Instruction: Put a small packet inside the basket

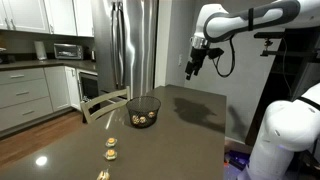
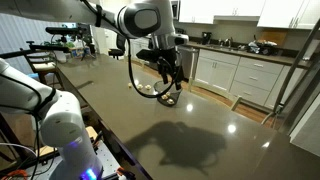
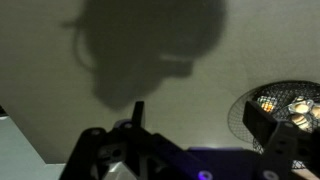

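A black wire basket (image 1: 143, 110) stands on the dark table with some gold-wrapped packets inside; it also shows at the right edge of the wrist view (image 3: 283, 104) and behind the gripper in an exterior view (image 2: 170, 99). Three small packets lie on the table in front of the basket (image 1: 111, 143), (image 1: 111, 155), (image 1: 102, 175). My gripper (image 1: 192, 66) hangs high above the table, off to the side of the basket. In the wrist view its fingers (image 3: 205, 130) are spread wide with nothing between them. It also shows in an exterior view (image 2: 171, 82).
The long dark table (image 1: 185, 140) has a big shadow of the arm. A steel fridge (image 1: 133, 45) and white kitchen cabinets (image 1: 25, 95) stand behind. The robot's white base (image 1: 285, 135) is at the table's side.
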